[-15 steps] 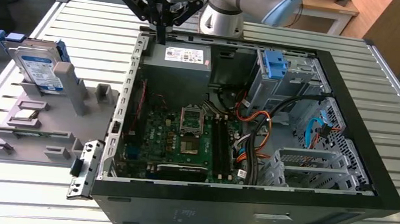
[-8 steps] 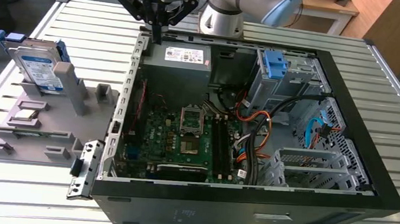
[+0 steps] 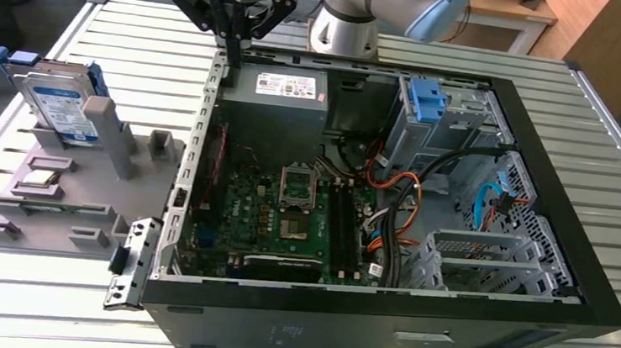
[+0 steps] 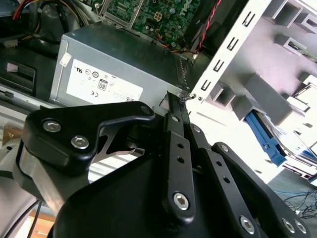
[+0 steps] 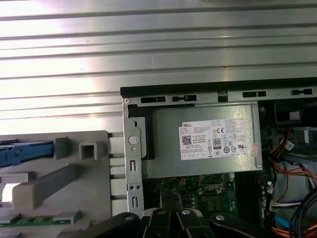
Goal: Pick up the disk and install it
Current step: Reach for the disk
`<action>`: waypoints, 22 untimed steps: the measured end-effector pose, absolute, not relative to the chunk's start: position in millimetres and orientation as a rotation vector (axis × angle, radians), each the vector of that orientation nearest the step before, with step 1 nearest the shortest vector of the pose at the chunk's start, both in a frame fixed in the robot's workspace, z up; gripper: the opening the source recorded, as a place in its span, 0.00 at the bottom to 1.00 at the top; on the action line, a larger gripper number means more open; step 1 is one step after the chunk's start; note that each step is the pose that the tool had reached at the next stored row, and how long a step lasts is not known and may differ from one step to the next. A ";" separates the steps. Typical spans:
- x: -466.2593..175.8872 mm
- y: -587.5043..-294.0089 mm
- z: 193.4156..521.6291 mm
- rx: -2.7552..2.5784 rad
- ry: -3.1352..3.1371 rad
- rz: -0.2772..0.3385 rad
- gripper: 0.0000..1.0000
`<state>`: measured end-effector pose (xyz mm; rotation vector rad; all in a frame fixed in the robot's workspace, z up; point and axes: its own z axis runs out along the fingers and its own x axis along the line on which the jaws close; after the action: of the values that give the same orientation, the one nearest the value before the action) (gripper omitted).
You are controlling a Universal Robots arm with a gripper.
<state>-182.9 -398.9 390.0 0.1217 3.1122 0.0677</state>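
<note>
Gripper point(image 3: 234, 49) clenched, empty, over the case point(image 3: 190, 172) corner; I judge lowering here would strike its wall. Disk point(image 3: 63, 110) racked, apart.

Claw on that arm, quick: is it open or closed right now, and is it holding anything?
Claw: closed, fingers together, holding nothing. The disk stands apart on the grey rack.
</note>
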 end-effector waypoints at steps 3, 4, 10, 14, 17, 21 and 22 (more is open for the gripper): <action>-184.8 -398.9 390.0 0.122 3.112 0.068 0.11; -185.7 -399.0 389.9 0.122 3.112 0.067 0.11; -191.8 -398.9 389.2 0.122 3.112 0.068 0.11; -195.1 -398.9 388.8 0.123 3.112 0.068 0.11; -195.4 -398.9 388.8 0.123 3.112 0.068 0.11; -195.9 -398.9 388.7 0.123 3.112 0.068 0.11; -196.3 -398.8 388.6 0.123 3.112 0.068 0.11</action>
<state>-196.3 -398.8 388.6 0.1228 3.1121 0.0677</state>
